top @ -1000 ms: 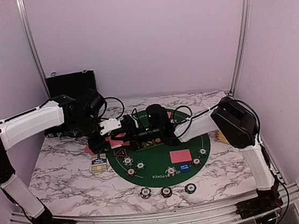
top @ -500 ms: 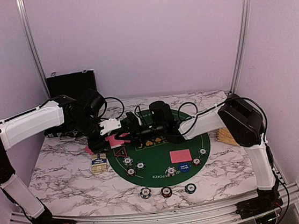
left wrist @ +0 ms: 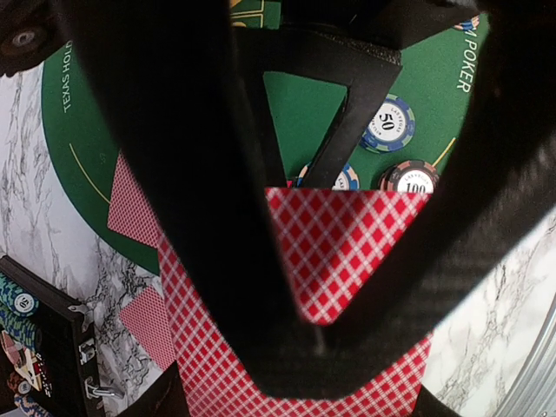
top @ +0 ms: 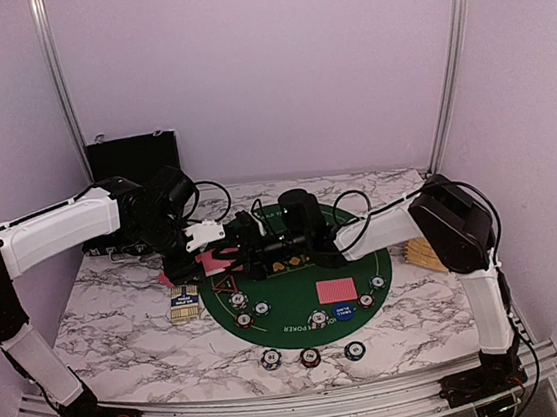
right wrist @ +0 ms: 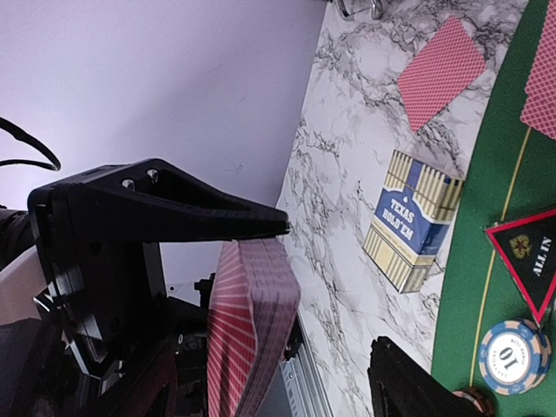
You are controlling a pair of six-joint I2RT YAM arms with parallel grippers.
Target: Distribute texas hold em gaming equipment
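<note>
The deck of red-backed cards (left wrist: 343,252) is clamped in the left end effector (left wrist: 317,343) and held in the air over the left edge of the green mat (top: 289,303) on the marble counter (top: 120,317). The right end effector (right wrist: 330,287) is level with the deck, its 2 fingers apart, the upper one just beside the deck's edge. Red-backed cards lie flat on the mat.
</note>
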